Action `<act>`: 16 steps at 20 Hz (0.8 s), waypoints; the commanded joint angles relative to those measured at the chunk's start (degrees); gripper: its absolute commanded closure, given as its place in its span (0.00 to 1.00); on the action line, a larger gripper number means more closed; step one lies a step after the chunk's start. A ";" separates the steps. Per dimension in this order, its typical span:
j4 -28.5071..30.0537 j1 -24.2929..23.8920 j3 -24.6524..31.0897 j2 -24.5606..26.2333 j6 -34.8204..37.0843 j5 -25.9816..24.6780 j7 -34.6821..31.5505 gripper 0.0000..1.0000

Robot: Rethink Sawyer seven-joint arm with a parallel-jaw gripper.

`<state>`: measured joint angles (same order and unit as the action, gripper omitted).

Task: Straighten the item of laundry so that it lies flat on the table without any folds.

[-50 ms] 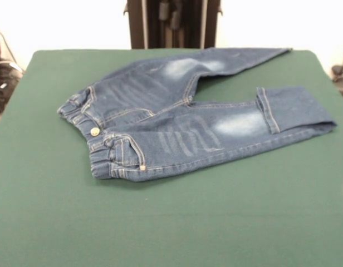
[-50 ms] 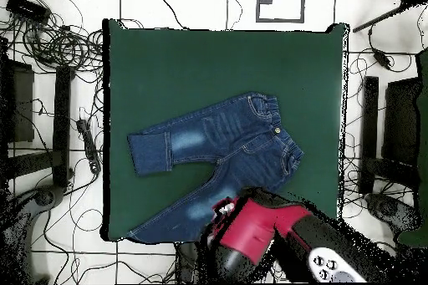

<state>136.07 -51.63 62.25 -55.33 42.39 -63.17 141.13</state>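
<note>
Denim jeans [image 1: 177, 122] soft, floppy; one cuff [image 1: 294, 111] folded back near table [image 1: 49, 222] edge. You pinch cuff hem, drag outward. Gripper visible overhead; opened wide.

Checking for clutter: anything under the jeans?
Only the green table shows around the jeans. One cuff is folded back onto its leg. Anything beneath the denim is covered.

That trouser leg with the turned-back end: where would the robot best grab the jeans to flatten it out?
Probably at the folded-back cuff of the jeans, coming straight down from above. The cuff lies doubled over the leg, with a raised edge to pinch; pulling it outward, away from the waistband, should unroll it. The other leg already lies straight on the table.
</note>
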 commanded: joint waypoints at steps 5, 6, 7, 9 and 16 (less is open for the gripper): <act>-7.01 -2.95 2.96 8.33 6.48 -6.57 32.11 0.00; -7.68 -3.24 2.72 8.69 6.58 -6.61 33.24 0.00; -8.35 -3.52 2.47 9.05 6.68 -6.65 34.36 0.00; -9.35 -4.05 2.04 9.74 6.74 -6.68 36.10 0.00; -14.16 -6.38 1.67 12.29 8.28 -4.66 43.57 0.00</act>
<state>129.06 -57.66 62.35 -47.33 43.77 -67.69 164.44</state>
